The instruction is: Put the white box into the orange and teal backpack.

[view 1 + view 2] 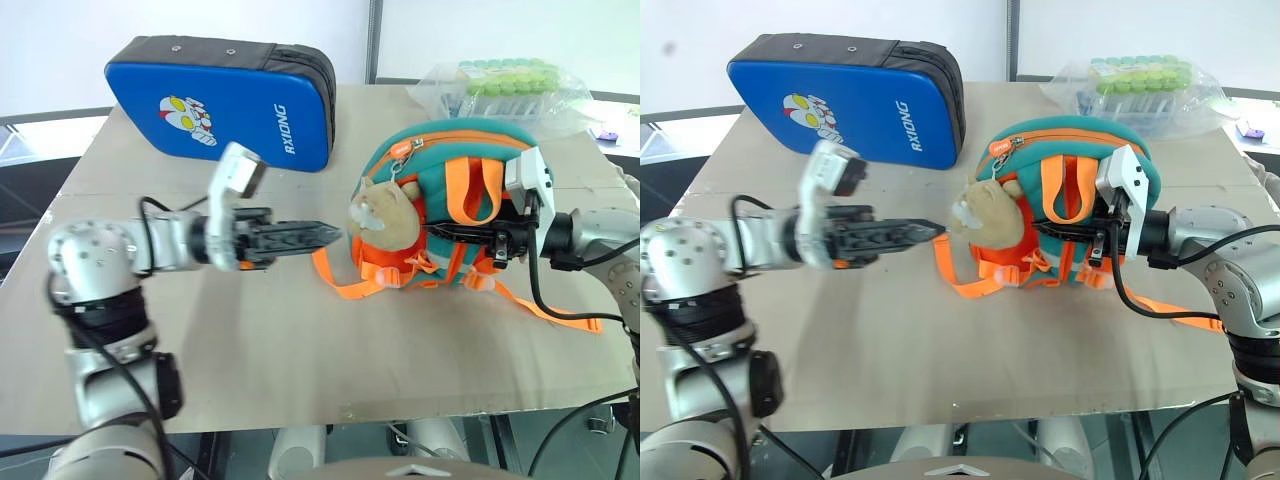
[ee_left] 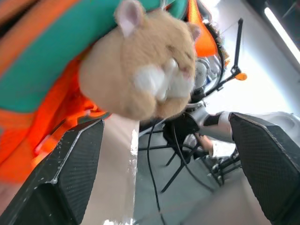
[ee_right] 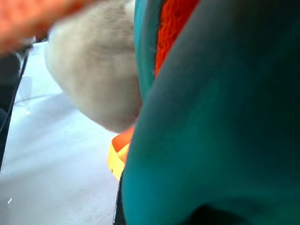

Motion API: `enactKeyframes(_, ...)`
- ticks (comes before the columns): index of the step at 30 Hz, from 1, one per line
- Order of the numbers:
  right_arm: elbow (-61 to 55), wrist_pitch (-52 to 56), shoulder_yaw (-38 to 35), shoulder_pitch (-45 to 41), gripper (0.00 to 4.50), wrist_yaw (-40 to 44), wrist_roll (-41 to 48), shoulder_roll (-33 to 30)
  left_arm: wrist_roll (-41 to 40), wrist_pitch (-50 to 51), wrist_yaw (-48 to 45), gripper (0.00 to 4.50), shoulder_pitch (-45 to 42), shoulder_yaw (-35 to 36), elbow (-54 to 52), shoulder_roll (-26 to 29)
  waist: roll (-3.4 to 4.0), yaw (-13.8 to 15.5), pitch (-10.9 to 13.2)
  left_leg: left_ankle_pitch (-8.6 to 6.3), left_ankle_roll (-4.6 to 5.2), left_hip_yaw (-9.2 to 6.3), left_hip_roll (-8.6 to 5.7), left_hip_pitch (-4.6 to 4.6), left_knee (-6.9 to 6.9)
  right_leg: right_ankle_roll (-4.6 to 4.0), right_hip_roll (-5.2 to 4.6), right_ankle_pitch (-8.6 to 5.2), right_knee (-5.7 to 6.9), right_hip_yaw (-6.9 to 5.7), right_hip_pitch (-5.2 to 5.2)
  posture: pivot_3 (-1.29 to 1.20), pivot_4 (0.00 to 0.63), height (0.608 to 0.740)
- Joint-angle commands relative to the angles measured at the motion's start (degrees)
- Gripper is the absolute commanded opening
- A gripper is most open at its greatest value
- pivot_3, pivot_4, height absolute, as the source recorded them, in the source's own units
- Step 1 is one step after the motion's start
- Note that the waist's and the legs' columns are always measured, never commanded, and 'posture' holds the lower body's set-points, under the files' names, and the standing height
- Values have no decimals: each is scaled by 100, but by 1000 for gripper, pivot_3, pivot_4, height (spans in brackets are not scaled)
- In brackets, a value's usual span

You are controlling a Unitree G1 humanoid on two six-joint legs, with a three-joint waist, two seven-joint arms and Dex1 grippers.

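The only writing I can read is "RXIONG" in white capitals, running sideways on the big blue padded case (image 1: 222,100) that stands at the upper left of the head view, next to a printed cartoon figure in red and silver; a small orange zipper tag on the backpack carries marks too small to make out. The orange and teal backpack (image 1: 455,205) stands right of centre on the table, its tan plush charm (image 1: 383,214) hanging on the side facing my left arm and its orange straps trailing onto the board. My left gripper (image 1: 327,235) points level at the charm from centre frame, just short of it, and in the left wrist view its two black fingers (image 2: 70,173) stand wide apart with nothing between them. My right gripper (image 1: 432,231) reaches in from the right and is closed on the backpack's fabric. I cannot see the white box. The table (image 1: 300,360) is a plain tan board; at its far right edge lies a clear plastic bag (image 1: 505,88) of green-capped tubes. Behind are a white wall and a window frame.
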Motion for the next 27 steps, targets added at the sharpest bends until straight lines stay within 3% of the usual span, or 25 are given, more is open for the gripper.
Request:
enactKeyframes(1,-311,92,-175,-7,0,-86,146,-85,-806,-422,1326,4395,-57,-40,77,-578,0,-6,0,0,0,-6,0,-2,0,0,2,0,0,-3,0,0,150,740)
enactKeyframes(6,-348,89,-256,130,0,-142,166,-130,-1694,-1292,2948,4395,-66,-230,480,-1126,1,-8,-1,0,0,-13,-1,2,0,-3,6,0,3,-3,0,0,150,740)
enactKeyframes(7,-347,79,-273,157,0,-153,168,-136,-1902,-1420,3138,3868,-42,-301,498,-1114,1,-2,-1,0,0,-14,-1,2,0,-3,6,0,3,-3,1,0,150,740)
enactKeyframes(10,-317,41,-384,271,0,-199,175,-148,-2358,-1654,3405,2970,100,-495,418,-998,1,18,-1,0,0,-12,-3,2,0,-3,5,1,2,-2,3,0,150,740)
enactKeyframes(13,-273,27,-507,316,0,-303,204,-97,-2653,-1849,3478,1626,242,-669,297,-770,1,24,-1,0,-1,-11,-7,1,0,-3,3,0,-2,-1,5,0,150,740)
enactKeyframes(15,-240,58,-670,288,0,-488,320,12,-2913,-1989,3354,986,355,-606,147,-479,1,21,-1,1,-1,-11,-8,1,0,-3,2,0,-2,-1,5,0,150,740)
enactKeyframes(21,93,372,-1666,-64,0,-1644,1473,660,-3579,-2235,2604,759,766,-34,-64,786,4,-11,0,1,-1,-11,-3,6,-2,-5,10,0,2,-1,4,0,150,740)
enactKeyframes(27,551,334,-2438,-292,0,-2971,2156,1043,-3322,-2332,2201,740,1501,525,452,1802,8,-11,2,1,-1,25,-1,4,-4,-5,10,-1,-3,0,2,0,150,740)
